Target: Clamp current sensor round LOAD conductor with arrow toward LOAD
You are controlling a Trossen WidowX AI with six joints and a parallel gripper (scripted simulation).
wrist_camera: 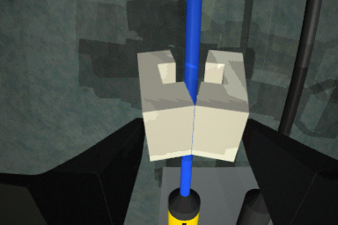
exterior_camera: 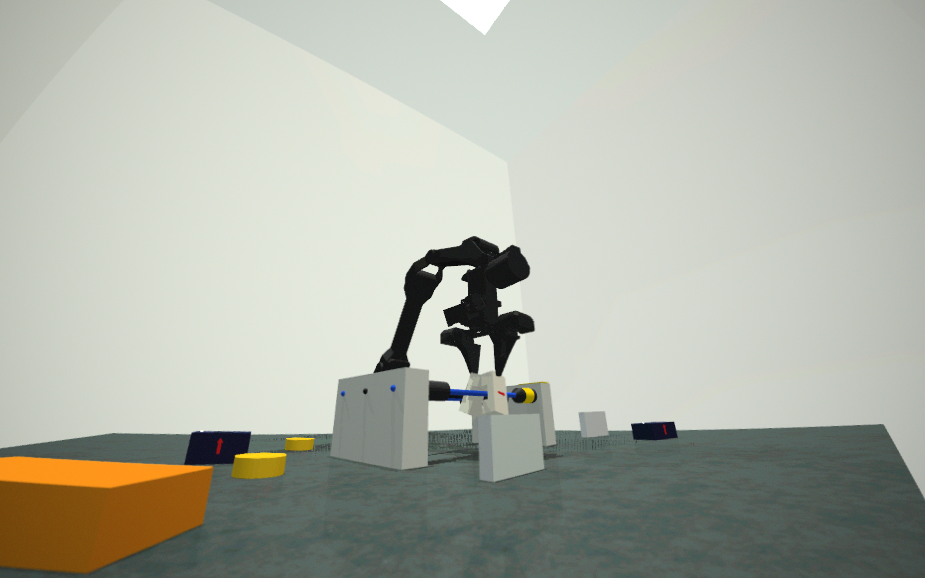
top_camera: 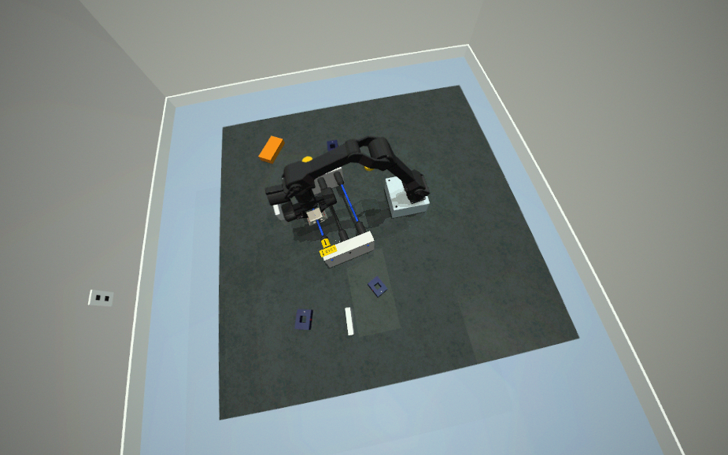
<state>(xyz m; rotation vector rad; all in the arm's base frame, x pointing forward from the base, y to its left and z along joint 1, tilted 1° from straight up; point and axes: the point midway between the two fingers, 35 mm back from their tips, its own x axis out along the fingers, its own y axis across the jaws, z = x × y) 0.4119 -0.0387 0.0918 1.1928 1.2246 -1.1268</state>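
Toward the left side of the worktop (top_camera: pixel 445 271) (exterior_camera: pixel 595 495) (wrist_camera: pixel 31 68), the fingers (top_camera: pixel 314 209) (exterior_camera: pixel 486 374) are closed on the sensor (top_camera: pixel 315 214) (exterior_camera: pixel 496 402) (wrist_camera: pixel 220 130), one pressing each side. Its two halves meet at the top and splay below, straddling the blue LOAD wire (top_camera: pixel 320 228) (exterior_camera: pixel 476 393) (wrist_camera: pixel 193 16). That wire runs far to near, ending at the yellow band (top_camera: pixel 325 242) (exterior_camera: pixel 529 395) (wrist_camera: pixel 176 218); the fingers close across it. The sensor's red arrow (exterior_camera: pixel 501 393) is too small to read for direction. The wire seems deep enough between the halves, so squeezing squarely probably comes next; off-centre, a half could pinch it. The black wire (top_camera: pixel 336 218) (wrist_camera: pixel 304 60) lies just right.
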